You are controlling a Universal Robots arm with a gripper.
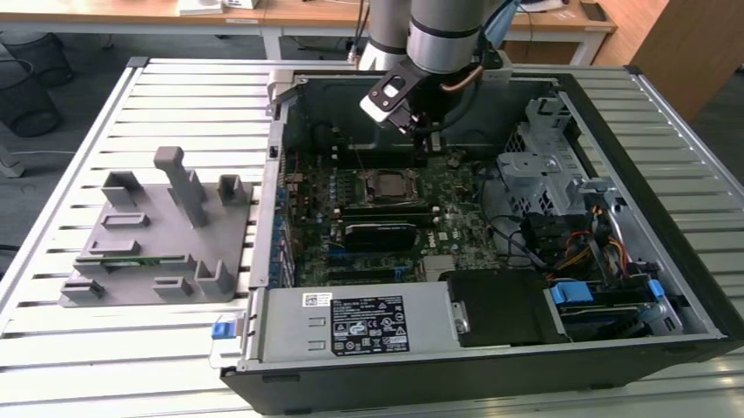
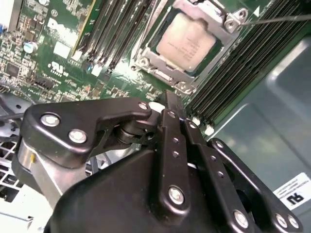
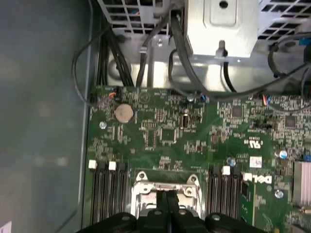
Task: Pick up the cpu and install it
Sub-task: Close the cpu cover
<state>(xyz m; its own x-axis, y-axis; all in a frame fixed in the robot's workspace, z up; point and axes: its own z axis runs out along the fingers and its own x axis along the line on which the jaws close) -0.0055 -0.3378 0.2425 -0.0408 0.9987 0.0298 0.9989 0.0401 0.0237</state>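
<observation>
**CPU's sitting in the socket, claw empty**

Your claw [image 2: 171,101] has its fingers pinched together with nothing between them, hanging over the motherboard [image 2: 43,53]. The cpu [image 2: 187,41] lies flat inside the socket frame [image 2: 146,58], just past the claw's tips and not touching them. The whole thing's inside the open computer case [image 1: 465,383] on the counter [image 1: 174,348].

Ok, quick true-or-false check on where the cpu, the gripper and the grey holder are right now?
The small silvery square cpu sits in the metal socket frame. True.
The black gripper is clamped on the cpu. False: it is shut on nothing, above the green motherboard.
The grey plastic holder stands inside the black computer case. False: it stands on the slatted table, to the exterior view's left of the case.
A thin green memory strip lies in the holder. True.
</observation>
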